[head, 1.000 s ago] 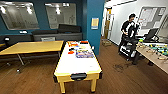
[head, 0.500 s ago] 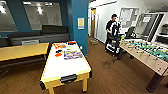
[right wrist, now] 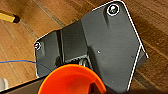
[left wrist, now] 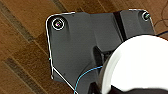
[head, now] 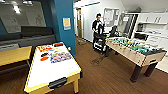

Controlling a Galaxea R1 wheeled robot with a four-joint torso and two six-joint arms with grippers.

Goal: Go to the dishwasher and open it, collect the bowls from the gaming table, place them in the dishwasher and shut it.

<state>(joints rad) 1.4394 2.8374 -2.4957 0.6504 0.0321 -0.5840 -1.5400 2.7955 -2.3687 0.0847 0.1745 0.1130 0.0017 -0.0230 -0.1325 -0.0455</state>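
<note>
A wood-plank floor (head: 105, 75) is seen throughout a room with dark blue walls (head: 63, 15), a dark sofa (head: 30, 35) at the back left and white kitchen cabinets (head: 152, 18) at the far right. At the left foreground stands the gaming table (head: 53, 72), long and white-topped with a yellowish edge; colourful game boxes (head: 60, 57) are laid on its far half, and an orange-red paddle (head: 44, 58) and a dark paddle (head: 44, 54) are set just beside them. A yellow-topped low table (head: 13, 55) is placed to its left. A table-football table (head: 132, 48) with a green field is stood at the right, with open floor between the two tables. A person (head: 97, 27) is seen behind it, beside a dark rig. In the right wrist view an orange bowl-shaped object (right wrist: 72, 80) is shown close to the camera, and in the left wrist view a white rounded object (left wrist: 137, 65); whether either gripper is apart or clamped cannot be told.
</note>
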